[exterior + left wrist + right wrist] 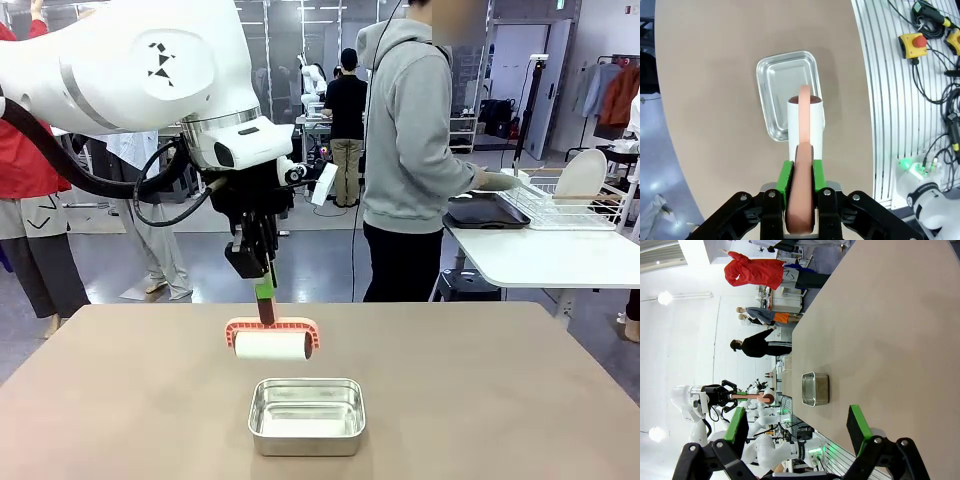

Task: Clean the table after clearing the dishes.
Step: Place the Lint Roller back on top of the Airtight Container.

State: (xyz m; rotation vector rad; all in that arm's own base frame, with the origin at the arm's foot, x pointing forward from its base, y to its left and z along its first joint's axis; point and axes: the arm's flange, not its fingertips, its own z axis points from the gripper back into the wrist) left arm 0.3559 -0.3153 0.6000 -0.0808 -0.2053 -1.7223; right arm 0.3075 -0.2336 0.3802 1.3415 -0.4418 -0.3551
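Front view first: one left gripper (266,290) hung clamped on the handle of one lint roller (272,343), above one steel pan (307,415) on the taupe table (480,400). Beyond, a person (410,150) stood at a white side table (545,258) with one dark tray (487,211) on it; a rack (565,205) held one white plate (581,174). Left wrist view: green pads (786,180) squeezed the roller's handle, which hid part of the pan. Right wrist view: right gripper (797,425) fingers stood apart, empty, their bases cut off.

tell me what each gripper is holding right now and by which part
The left gripper is shut on the salmon-pink handle of a white lint roller, gripping near the handle's end. The right gripper is open, holding nothing.
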